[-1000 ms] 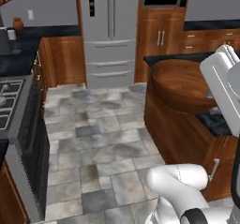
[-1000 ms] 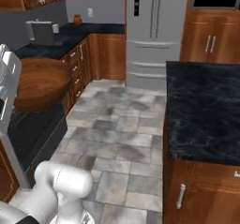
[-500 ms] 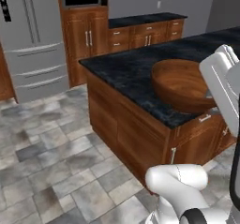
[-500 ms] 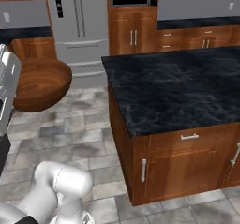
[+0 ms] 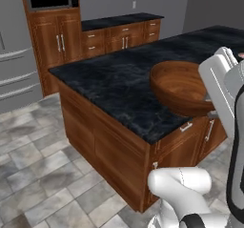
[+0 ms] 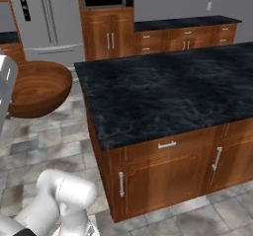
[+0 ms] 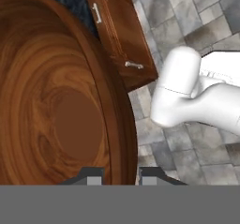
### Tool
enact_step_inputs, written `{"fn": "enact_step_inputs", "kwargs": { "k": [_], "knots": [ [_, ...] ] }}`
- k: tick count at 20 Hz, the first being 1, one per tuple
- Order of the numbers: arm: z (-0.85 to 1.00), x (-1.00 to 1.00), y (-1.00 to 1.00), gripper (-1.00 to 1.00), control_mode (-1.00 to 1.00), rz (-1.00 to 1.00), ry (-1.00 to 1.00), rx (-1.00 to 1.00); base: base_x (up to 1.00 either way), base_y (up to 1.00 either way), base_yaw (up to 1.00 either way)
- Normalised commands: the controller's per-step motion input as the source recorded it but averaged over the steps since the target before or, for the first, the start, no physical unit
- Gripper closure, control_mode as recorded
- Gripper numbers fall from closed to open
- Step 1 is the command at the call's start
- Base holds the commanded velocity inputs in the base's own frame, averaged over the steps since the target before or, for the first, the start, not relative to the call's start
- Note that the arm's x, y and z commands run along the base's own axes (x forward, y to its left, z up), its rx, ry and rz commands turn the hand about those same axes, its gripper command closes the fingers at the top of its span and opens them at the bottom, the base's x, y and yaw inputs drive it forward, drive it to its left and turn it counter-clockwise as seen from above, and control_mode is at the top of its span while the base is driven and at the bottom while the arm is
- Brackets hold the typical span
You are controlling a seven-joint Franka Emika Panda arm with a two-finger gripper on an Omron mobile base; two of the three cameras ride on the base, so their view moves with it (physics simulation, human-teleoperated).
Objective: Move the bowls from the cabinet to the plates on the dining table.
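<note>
Your tool [image 7: 122, 175] is gripping the rim of the wooden bowl [image 5: 183, 88], jaws pinching its wall, carrying it aloft just beside the island [image 6: 168, 94] edge. Beyond, you are facing low cabinets [image 5: 119, 34] along the far wall.

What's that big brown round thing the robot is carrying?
Find the long island with the black marble top. Beside its near corner, the white arm's claw pinches the rim of a deep wooden bowl. Its glossy ringed grain and empty hollow set it apart.
</note>
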Motion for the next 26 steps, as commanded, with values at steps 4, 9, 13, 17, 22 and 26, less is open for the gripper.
{"fn": "enact_step_inputs", "kwargs": {
  "k": [4, 9, 13, 17, 22, 26],
  "knots": [
    [0.0, 0.0, 0.0, 1.0, 1.0, 0.0, 0.0, 0.0, 1.0, -0.72, 0.14],
    [0.0, 0.0, 0.0, 1.0, 1.0, 0.0, 0.0, 0.0, 0.92, -0.93, 0.22],
    [0.0, 0.0, 0.0, 1.0, 1.0, 0.0, 0.0, 0.0, 0.59, -0.85, 0.26],
    [0.0, 0.0, 0.0, 1.0, 1.0, 0.0, 0.0, 0.0, 0.3, -0.89, 0.25],
    [0.0, 0.0, 0.0, 1.0, 1.0, 0.0, 0.0, 0.0, 0.25, -1.0, 0.23],
    [0.0, 0.0, 0.0, 1.0, 1.0, 0.0, 0.0, 0.0, 0.1, -1.0, 0.26]
  ]
}}
